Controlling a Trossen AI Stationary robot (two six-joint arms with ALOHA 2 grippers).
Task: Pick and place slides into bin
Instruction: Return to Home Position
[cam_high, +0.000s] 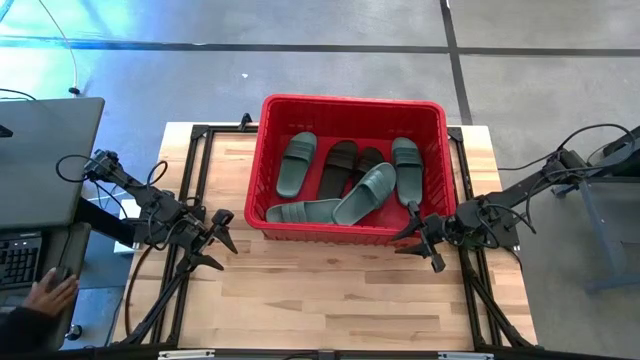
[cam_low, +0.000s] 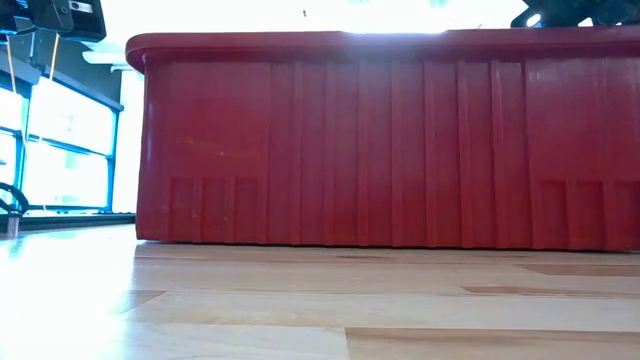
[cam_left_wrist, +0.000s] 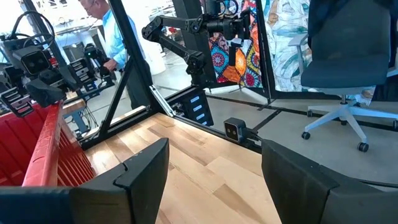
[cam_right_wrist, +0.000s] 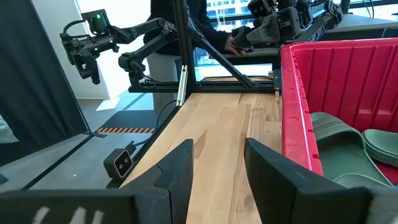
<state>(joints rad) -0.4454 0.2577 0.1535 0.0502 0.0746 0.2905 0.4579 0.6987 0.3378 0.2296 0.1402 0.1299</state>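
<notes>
Left gripper (cam_high: 222, 238), right gripper (cam_high: 418, 246) fingers released; bin (cam_high: 350, 100) holds four green, two black slides (cam_high: 297, 163).

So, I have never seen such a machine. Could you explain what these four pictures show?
It is a robot with two dark arms at a wooden table. One picture looks down from above, one looks level across the tabletop, and two come from wrist cameras. The red bin holds four green slides and two black slides. The left gripper and right gripper are one at each side of the bin, open, holding nothing.
</notes>
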